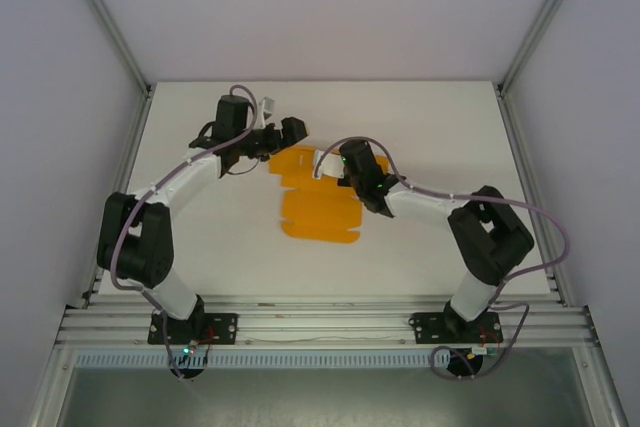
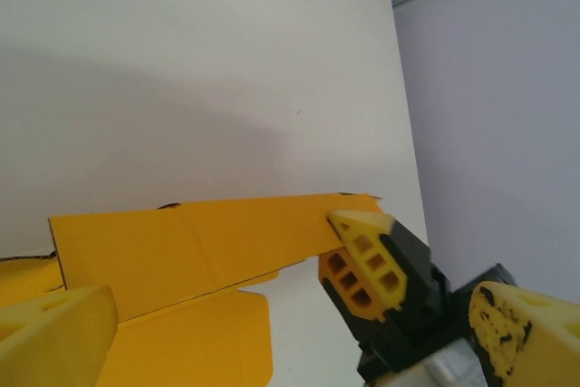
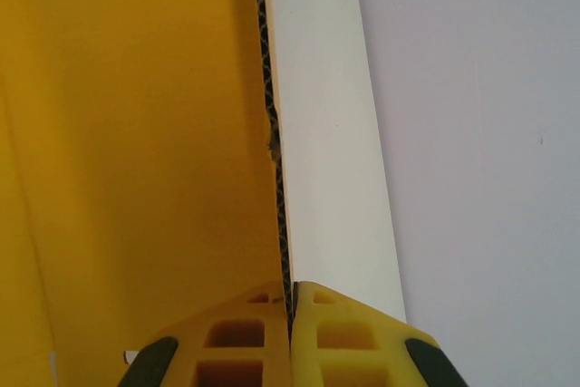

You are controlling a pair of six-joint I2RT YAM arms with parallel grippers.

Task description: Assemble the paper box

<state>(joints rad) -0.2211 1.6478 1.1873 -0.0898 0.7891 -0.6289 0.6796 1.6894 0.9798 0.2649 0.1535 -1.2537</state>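
Pinches shut with the right gripper on the right end of the raised flap, card edge caught between the fingertips. Lies flat on the near side of that flap for the rest of the paper box, with the flap's long axis running side to side between the two grippers. Hovers spread wide and empty just off the flap's left end with the left gripper, probably the nearer one for any fold there.

Top view: light even, diffuse; bench bright, arm shadows faint. Left wrist: broad soft shadow band from 9 o'clock across centre; left claw fingertip at 7 o'clock out of focus. Right wrist: paper box edge crisp.
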